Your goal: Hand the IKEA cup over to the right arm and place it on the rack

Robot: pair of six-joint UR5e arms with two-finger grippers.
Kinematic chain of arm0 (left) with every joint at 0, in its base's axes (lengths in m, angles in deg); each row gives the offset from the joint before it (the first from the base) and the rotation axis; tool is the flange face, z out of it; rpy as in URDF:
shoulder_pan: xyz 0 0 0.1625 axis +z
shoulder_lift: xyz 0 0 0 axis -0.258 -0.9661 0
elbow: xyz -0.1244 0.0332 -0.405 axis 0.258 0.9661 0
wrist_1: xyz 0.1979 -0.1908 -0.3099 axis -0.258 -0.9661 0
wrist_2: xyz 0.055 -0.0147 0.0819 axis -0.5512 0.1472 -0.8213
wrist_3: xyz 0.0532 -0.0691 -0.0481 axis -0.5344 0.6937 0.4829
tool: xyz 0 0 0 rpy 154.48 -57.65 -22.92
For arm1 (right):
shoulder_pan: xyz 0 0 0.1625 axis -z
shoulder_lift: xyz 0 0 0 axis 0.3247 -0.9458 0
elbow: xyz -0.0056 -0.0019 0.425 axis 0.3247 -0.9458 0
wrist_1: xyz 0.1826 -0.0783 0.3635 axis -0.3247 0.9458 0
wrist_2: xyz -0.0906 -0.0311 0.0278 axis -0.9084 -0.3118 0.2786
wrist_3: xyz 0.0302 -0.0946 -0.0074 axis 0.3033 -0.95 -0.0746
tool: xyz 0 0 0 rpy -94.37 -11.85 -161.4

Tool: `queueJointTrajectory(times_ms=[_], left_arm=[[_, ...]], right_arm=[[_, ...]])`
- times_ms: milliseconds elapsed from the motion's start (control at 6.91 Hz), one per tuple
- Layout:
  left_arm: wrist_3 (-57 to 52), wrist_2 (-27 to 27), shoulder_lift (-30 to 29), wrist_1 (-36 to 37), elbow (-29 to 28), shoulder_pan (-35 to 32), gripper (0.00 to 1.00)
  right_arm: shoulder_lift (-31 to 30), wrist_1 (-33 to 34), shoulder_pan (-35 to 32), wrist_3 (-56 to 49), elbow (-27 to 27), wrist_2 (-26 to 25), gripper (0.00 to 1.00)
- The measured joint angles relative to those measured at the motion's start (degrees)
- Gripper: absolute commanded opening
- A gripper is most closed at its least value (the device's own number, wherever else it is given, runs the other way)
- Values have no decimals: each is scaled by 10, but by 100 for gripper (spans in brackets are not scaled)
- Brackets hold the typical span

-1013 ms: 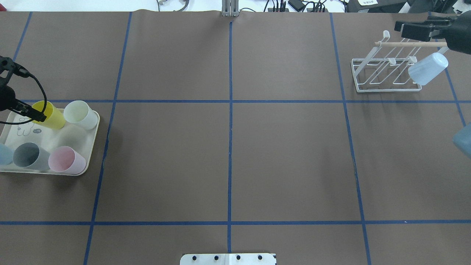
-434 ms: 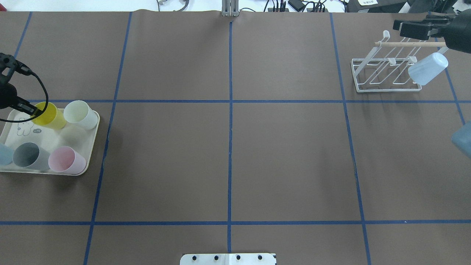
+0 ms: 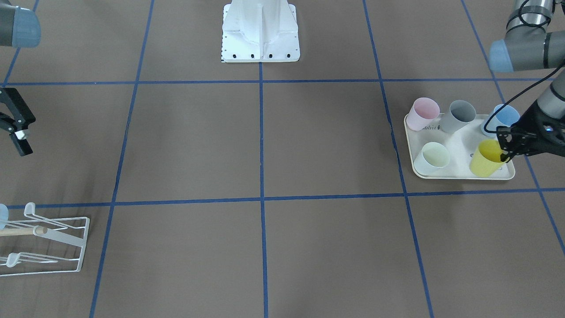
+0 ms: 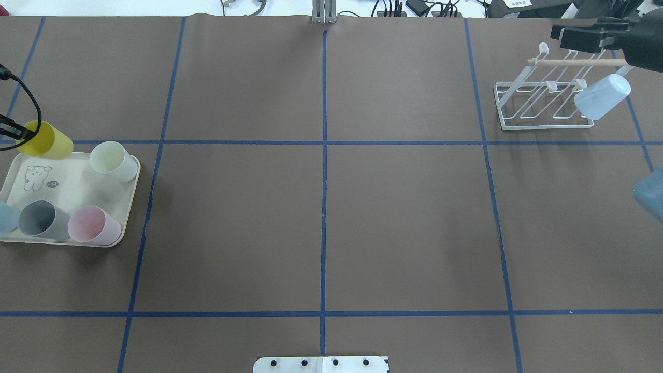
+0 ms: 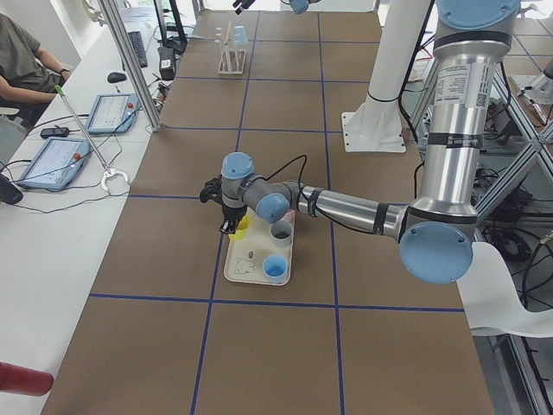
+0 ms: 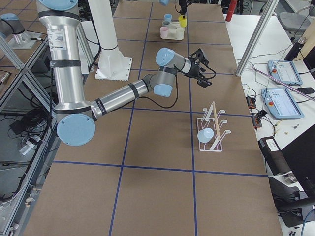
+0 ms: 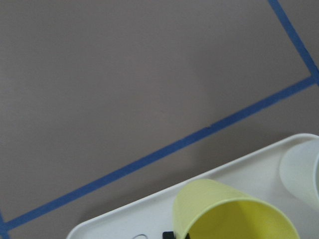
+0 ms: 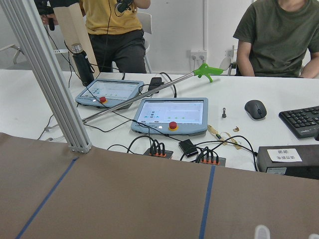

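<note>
The IKEA cup, yellow [image 4: 45,141], hangs tilted just above the far corner of the cream rabbit-print tray [image 4: 72,189]. My left gripper [image 4: 16,132] is shut on its rim; the same grip on the yellow cup [image 3: 484,164] shows from the front. The left wrist view looks into the cup [image 7: 234,214] from close up. The right arm's gripper [image 4: 562,35] hovers open and empty just beyond the white wire rack [image 4: 538,101]. A pale blue cup [image 4: 602,96] hangs upside down on the rack's right end.
Pale green [image 4: 111,160], grey [image 4: 41,220], pink [image 4: 93,226] and blue [image 4: 5,216] cups stand on the tray. The robot base [image 3: 260,33] sits at the near middle edge. People sit at a desk with tablets [image 8: 172,113] beyond the table's far edge.
My left gripper has lifted the yellow cup off the tray and carried it up and toward the far left. The right gripper has drifted slightly away from the rack.
</note>
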Motion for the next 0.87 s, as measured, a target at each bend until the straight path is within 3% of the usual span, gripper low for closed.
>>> queueJointTrajectory(times_ms=[290,869], left_arm=[[33,-62,-12,0,0,-44,0],[335,-156,-52,-35,40,-1,0]], right_arm=[[3,1,5,2,-2,0,100],[26,1,29,39,-11,-3,100]])
